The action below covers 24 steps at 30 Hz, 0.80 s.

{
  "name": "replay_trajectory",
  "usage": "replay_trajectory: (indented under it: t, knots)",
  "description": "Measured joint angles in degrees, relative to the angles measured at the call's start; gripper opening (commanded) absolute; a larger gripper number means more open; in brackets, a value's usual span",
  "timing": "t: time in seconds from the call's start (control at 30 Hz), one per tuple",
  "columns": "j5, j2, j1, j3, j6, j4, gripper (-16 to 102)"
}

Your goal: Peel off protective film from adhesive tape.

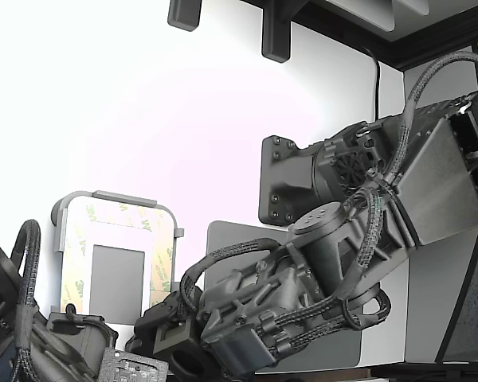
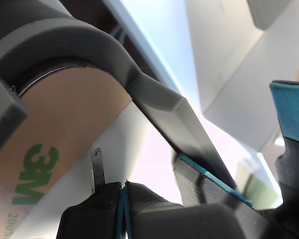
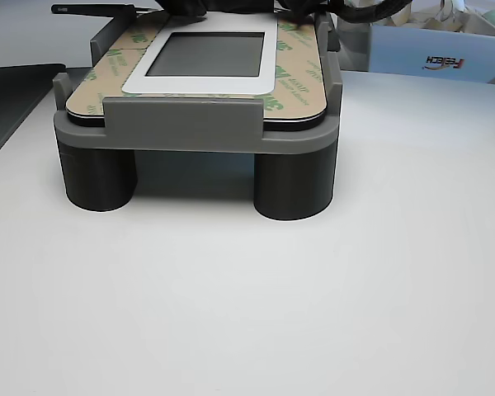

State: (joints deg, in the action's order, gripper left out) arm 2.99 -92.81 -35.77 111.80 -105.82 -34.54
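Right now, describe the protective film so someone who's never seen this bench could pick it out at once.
Find the grey tray raised on two round dark legs on the white table. On its top, the protective film is the tan strip border around the grey rectangle. It alone carries green 3M logos.

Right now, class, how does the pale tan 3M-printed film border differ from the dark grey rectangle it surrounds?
The pale tan film border carries green 3M logos; the dark grey rectangle is plain. The border forms a frame of strips along the grey tray's edge; the rectangle is one solid patch in the middle. Both lie flat on that tray.
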Motion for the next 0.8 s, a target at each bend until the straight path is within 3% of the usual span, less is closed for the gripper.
replay_trajectory:
  t: [0.8]
  knots:
    - [-0.5, 0.9, 0.0, -1.4, -0.9, -1.3, -11]
